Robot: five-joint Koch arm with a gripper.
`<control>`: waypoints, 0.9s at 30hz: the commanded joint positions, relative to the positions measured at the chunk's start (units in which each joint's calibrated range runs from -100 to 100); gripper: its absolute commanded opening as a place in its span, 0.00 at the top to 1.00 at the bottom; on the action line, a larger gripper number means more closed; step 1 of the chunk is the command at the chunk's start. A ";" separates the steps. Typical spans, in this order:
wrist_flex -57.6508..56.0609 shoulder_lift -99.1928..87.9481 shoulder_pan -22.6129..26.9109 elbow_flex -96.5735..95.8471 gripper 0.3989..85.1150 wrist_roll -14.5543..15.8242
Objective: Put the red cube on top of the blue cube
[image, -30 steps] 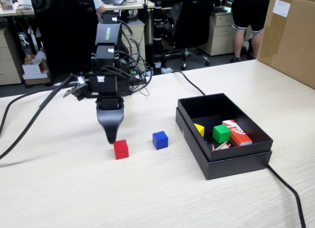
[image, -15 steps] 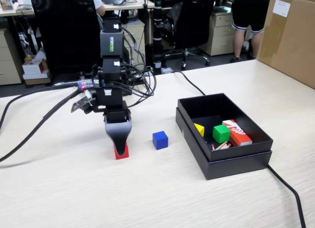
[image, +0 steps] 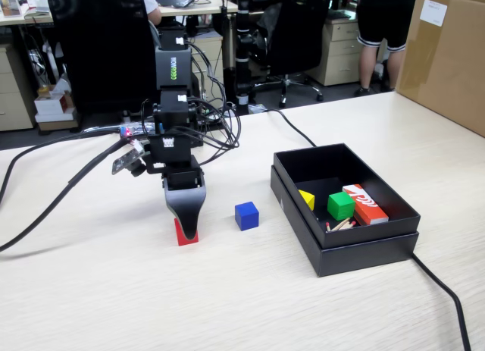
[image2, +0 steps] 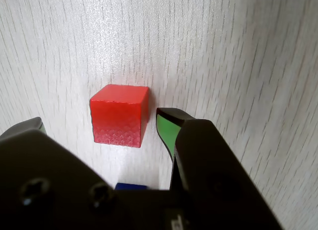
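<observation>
The red cube (image: 179, 232) rests on the pale wooden table, mostly covered by my gripper (image: 188, 233) in the fixed view. In the wrist view the red cube (image2: 119, 115) lies flat between the two fingertips. The green-padded right finger (image2: 166, 125) stands just beside the cube's right face, and the left finger (image2: 30, 126) is a wider gap away. The gripper (image2: 99, 121) is open, low at the table, and gripping nothing. The blue cube (image: 246, 215) sits on the table a short way to the right of the red one in the fixed view.
A black open box (image: 356, 252) stands to the right with a green cube (image: 340, 205), a yellow piece (image: 306, 199) and an orange-red printed box (image: 364, 203) inside. Cables (image: 53, 184) trail left of the arm. A cardboard box (image: 447, 55) stands far right.
The gripper has moved right and come down over the red cube, which was fully visible a second ago. Since half a second ago it has only settled slightly. Neither cube has moved.
</observation>
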 commanded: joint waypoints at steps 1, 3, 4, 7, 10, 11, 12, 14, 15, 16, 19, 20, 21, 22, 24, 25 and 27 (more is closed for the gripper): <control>-0.10 -0.80 0.00 3.25 0.47 -0.34; -0.10 -0.46 -0.05 3.16 0.47 -0.34; -0.10 -0.11 -0.05 3.16 0.47 -0.29; -0.10 -0.11 -0.05 2.71 0.47 -0.34; -0.10 0.69 -0.10 2.53 0.47 -1.03; -0.10 0.92 -0.15 2.43 0.47 -1.07; -0.10 1.15 -0.20 2.25 0.48 -1.07; -0.10 1.38 -0.24 1.98 0.48 -1.12; -0.10 1.49 -0.24 1.89 0.48 -1.12; -0.10 1.61 -0.24 1.89 0.48 -1.12; -0.10 1.72 -0.24 1.89 0.48 -1.12; -0.10 1.84 -0.29 1.98 0.50 -1.12; -0.10 1.84 -0.34 2.07 0.51 -1.12; 0.07 1.95 -0.39 2.07 0.51 -1.12; 0.07 2.18 -0.44 1.80 0.51 -1.12; 0.07 2.30 -0.49 1.80 0.52 -1.12; 0.24 2.30 -0.63 1.89 0.60 -1.12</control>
